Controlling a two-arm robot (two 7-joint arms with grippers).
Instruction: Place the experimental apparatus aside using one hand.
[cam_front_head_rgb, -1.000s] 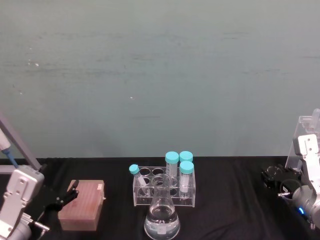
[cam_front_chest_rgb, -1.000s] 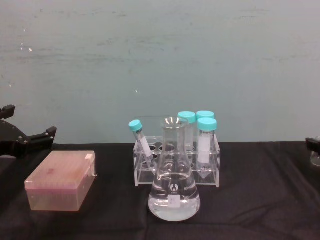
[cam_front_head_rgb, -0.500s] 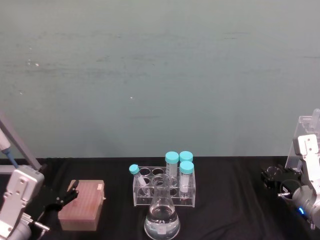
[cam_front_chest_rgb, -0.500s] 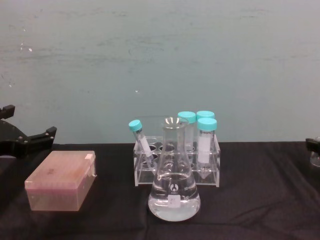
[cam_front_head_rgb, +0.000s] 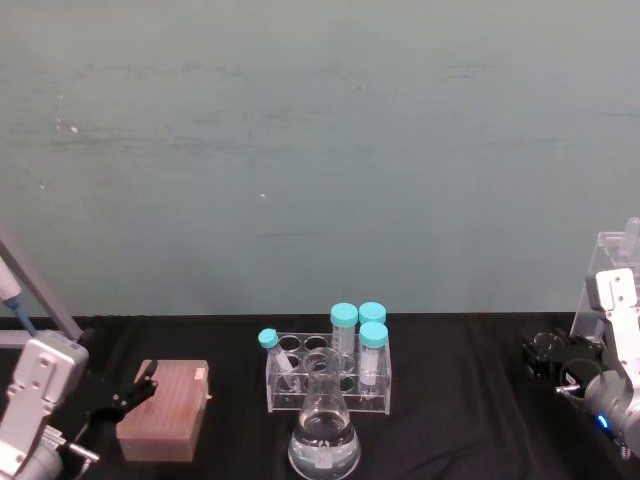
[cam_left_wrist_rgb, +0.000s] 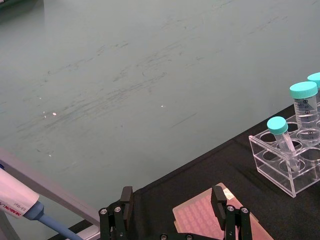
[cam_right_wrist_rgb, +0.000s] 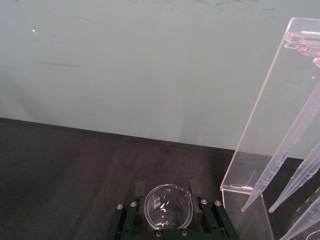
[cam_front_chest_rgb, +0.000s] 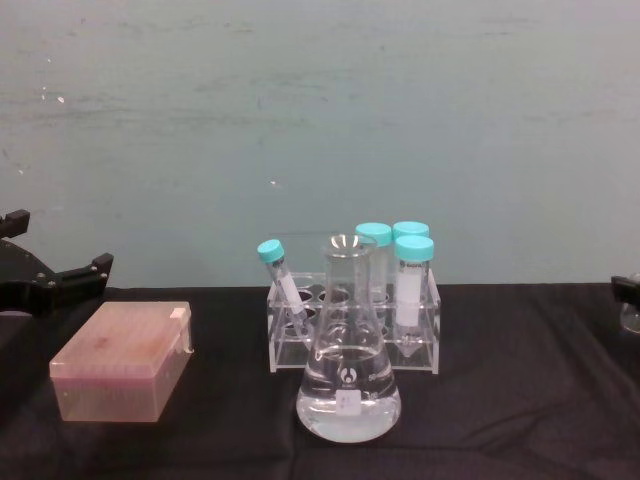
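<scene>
A conical flask (cam_front_head_rgb: 324, 441) with clear liquid stands at the table's front centre, also in the chest view (cam_front_chest_rgb: 348, 385). Right behind it is a clear rack (cam_front_head_rgb: 328, 378) of teal-capped tubes. At the far right my right gripper (cam_front_head_rgb: 542, 356) is shut on a small glass beaker (cam_right_wrist_rgb: 167, 209), just beside a tall acrylic rack (cam_right_wrist_rgb: 260, 140) of long clear tubes. At the far left my left gripper (cam_left_wrist_rgb: 172, 199) hangs open with nothing in it, next to a pink tip box (cam_front_head_rgb: 163, 410).
A black cloth covers the table (cam_front_chest_rgb: 520, 400), with a plain green wall behind. A pipette on a grey stand (cam_left_wrist_rgb: 30, 197) rises at the far left. Open cloth lies between the tube rack and the right gripper.
</scene>
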